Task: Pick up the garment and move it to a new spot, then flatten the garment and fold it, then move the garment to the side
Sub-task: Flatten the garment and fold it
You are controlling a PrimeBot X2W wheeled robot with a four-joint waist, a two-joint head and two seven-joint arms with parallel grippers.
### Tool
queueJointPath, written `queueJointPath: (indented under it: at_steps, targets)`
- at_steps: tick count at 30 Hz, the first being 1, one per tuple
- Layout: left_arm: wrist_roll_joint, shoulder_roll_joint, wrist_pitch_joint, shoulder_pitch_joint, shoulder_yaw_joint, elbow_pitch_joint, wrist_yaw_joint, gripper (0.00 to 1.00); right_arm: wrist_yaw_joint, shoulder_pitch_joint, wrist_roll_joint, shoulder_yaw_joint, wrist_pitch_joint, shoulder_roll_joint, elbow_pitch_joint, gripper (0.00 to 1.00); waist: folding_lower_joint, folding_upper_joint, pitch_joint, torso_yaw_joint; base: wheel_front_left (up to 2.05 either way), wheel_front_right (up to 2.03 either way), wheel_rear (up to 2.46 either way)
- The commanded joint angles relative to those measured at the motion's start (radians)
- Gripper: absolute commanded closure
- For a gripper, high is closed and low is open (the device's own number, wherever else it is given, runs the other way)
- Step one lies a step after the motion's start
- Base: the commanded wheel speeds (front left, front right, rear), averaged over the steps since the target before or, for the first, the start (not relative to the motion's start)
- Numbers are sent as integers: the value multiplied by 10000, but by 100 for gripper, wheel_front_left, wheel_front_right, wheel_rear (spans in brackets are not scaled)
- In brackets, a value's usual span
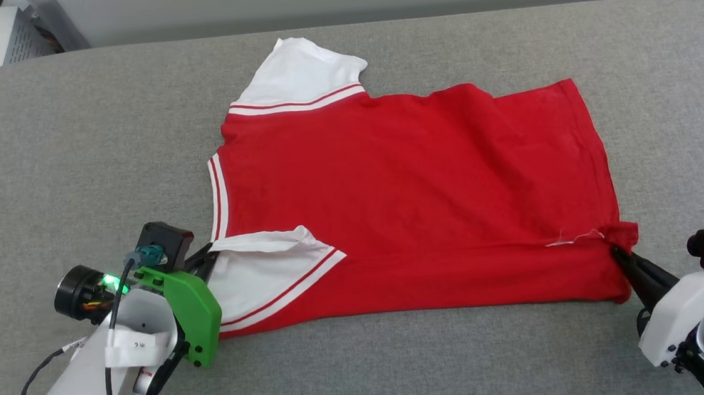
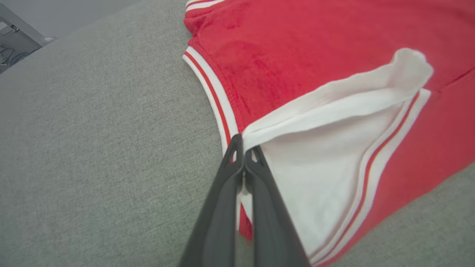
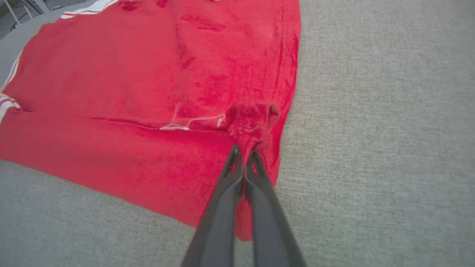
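head view: the garment (image 1: 415,199), red with white sleeves, lies sideways at the centre of the grey padded table (image 1: 72,150), its near long edge turned over towards 12 o'clock. the left gripper (image 1: 205,259) at 8 o'clock and the right gripper (image 1: 617,253) at 4 o'clock each pinch one end of that flap. folding looks to be the step in hand, and the next move likely calls for both to let go together without dragging the thin cloth. the green wrist mount (image 1: 191,310) partly masks the left fingertips

left wrist view: the dark fingers (image 2: 226,185) are pressed together on the edge of the near sleeve (image 2: 319,167), just beside the striped collar (image 2: 213,87). how many layers they catch is hard to tell

right wrist view: the fingers are closed on a bunched hem corner (image 3: 252,115), which sits at 12 o'clock from their tips. the frame cuts off the shirt's collar end at 10 o'clock
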Motion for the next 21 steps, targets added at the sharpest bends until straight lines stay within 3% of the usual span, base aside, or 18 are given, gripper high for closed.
queueJointPath:
  at_steps: [1,9,10,11,12,13,21]
  targets:
    - [47,-122,-23,-279,-62,247,-56,100,-78,-241,-139,-40,86,148,74,100,-1,0,195,-142,0,0,0]
    - [88,-563,-162,-857,-456,1711,-159,100,-78,-555,-501,-65,349,443,412,100,-1,0,379,-118,0,0,0]
    - [91,-617,-222,-909,-481,1855,-165,95,-78,-566,-519,-84,369,462,452,100,-1,0,379,-106,0,0,0]
    - [147,-672,-369,-982,-500,2009,-138,23,-78,-575,-538,-129,395,491,512,100,-1,0,372,-88,0,0,0]
    - [150,-734,-465,-1021,-488,2145,-96,0,-78,-580,-560,-164,411,513,552,68,-1,0,359,-72,0,0,0]
    - [129,-824,-553,-1060,-478,2314,-64,0,-78,-580,-588,-208,434,543,601,0,-1,0,327,-44,0,0,0]
    - [-154,-1293,-1779,-1027,-116,2809,278,0,-78,-461,-1147,-504,375,487,393,0,-1,0,-255,253,0,0,0]
